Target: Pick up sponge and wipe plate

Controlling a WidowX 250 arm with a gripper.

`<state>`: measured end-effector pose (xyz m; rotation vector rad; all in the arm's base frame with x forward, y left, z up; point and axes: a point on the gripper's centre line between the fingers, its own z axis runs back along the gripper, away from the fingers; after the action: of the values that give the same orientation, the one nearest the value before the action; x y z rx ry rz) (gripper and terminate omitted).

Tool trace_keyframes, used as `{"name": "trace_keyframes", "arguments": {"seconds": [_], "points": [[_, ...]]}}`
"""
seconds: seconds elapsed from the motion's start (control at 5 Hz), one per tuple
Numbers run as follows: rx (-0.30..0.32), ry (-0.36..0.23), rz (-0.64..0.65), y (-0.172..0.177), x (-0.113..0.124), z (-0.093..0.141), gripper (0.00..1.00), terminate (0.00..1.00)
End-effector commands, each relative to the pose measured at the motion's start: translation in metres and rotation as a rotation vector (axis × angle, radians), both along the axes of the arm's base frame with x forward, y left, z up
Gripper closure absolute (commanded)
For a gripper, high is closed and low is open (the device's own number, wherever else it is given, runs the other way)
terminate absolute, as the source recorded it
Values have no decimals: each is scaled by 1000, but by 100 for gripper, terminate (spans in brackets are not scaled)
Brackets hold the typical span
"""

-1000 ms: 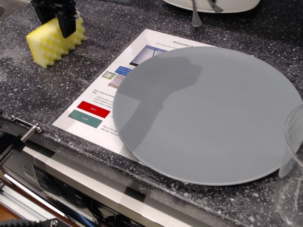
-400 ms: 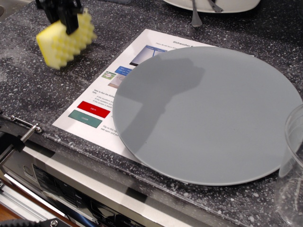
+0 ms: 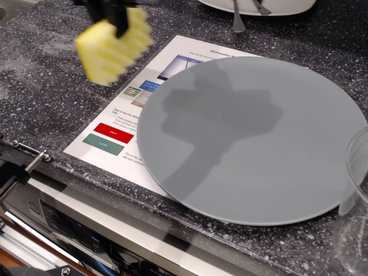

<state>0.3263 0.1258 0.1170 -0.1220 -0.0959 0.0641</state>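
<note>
Gripper [image 3: 119, 17] fingers, dark and only partly in frame at the top edge, are clamped on the upper part of the sponge [image 3: 112, 46]; how wide the jaws stand cannot be read exactly, since most of the gripper is cut off, but one black finger crosses the sponge's top face and the foam hangs below it, clear of the counter [image 3: 46, 98]; the sponge is blurred, so it looks to be in motion.

Judged from its look, the yellow foam is light and soft, with a zigzag ridged side facing the camera; it will squash under the fingers rather than slip, and a pinch across its upper half, as now, leaves the lower part free to meet a surface; too hard a squeeze would fold it, too light a one could let it twist when dragged.

Down and to the right of the gripper lies the plate [image 3: 270, 144], grey, flat, wide and smooth; it rests partly on a printed sheet [image 3: 115, 129]; being rigid and slick, it may slide on the paper under sideways pressure, so a gentle downward press seems wise; a shadow of the arm falls across its left half.
</note>
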Motion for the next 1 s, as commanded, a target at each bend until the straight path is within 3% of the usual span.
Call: {"name": "trace_keyframes", "arguments": {"seconds": [0.0, 0.2, 0.4, 0.8], "points": [[8, -78, 48, -60, 1, 19, 100, 0], [57, -60, 48, -86, 0, 1, 100, 0], [90, -48, 29, -87, 1, -11, 100, 0], [130, -78, -5, -117, -11, -35, 100, 0]]}}
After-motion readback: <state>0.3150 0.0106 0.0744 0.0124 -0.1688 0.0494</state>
